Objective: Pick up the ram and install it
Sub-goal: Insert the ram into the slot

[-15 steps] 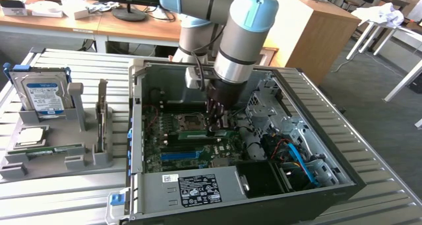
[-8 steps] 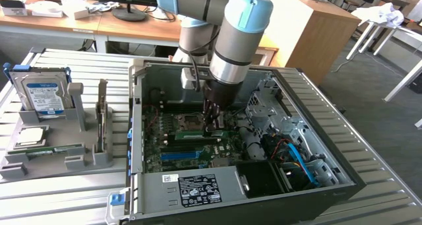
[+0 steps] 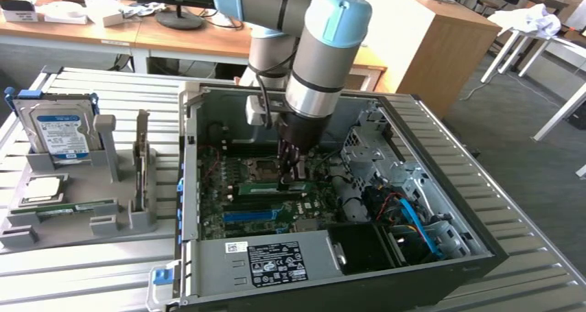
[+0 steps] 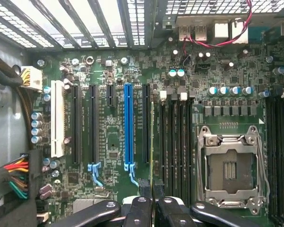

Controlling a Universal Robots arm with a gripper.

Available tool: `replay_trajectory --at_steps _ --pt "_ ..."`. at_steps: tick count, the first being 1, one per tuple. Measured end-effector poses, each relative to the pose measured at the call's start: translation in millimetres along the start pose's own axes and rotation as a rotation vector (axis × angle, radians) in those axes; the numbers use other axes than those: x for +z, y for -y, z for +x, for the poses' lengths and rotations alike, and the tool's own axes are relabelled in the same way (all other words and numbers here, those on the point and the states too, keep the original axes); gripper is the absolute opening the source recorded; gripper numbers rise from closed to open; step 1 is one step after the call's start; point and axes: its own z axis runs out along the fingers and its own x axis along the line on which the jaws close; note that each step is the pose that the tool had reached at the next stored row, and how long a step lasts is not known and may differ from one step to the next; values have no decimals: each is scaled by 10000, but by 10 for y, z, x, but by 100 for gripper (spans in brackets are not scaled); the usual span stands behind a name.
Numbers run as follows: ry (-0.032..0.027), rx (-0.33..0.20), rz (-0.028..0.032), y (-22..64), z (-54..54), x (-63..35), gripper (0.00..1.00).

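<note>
Clamping the long, thin green ram stick edge-on, the black gripper holds it at the black memory slots near the middle of the green motherboard; pickup looks done, full seating and release not yet evident.

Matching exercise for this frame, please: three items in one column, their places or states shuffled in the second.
1. silver hard drive with white-blue label
2. long thin green ram stick
3. square metal-framed processor socket

A. on the green motherboard, no chip seated
B. upright in the grey rack, outside the black computer case
C. clamped in the gripper, over the board

Pairs: 1-B, 2-C, 3-A
</note>
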Motion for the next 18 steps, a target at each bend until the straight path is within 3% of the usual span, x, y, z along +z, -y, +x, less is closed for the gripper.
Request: replay_trajectory --at_steps 18 --pt "-1 -40 1 -24 -98 116 13"
